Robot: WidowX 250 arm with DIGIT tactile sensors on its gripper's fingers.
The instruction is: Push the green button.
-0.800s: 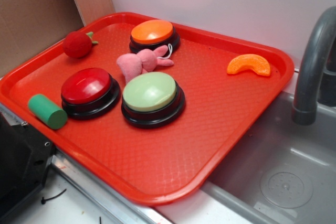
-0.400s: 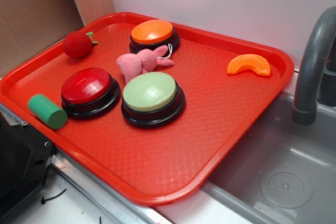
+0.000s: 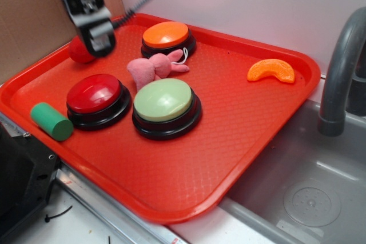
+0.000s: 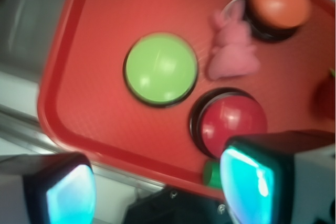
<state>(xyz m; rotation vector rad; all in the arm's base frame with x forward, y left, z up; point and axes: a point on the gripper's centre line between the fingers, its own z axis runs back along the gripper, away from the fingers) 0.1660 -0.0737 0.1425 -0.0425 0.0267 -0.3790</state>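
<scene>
Exterior view: pincer (image 3: 98,39) high at tray's (image 3: 274,107) far-left corner, over red plush berry; jaw gap hard to read here. Green button (image 3: 164,101) lies right of pincer and nearer camera, mid-tray, between red button (image 3: 94,95) and bare tray floor, pink plush (image 3: 151,68) just behind it. Round, no long axis.

Wrist view: pincer (image 4: 157,182) released, two fingers (image 4: 247,179) well apart, nothing between. Green button (image 4: 161,69) ahead, up-frame, slightly left of centre. Pale green dome on black ring base, untouched. Judgement: travel across, then descend.
</scene>
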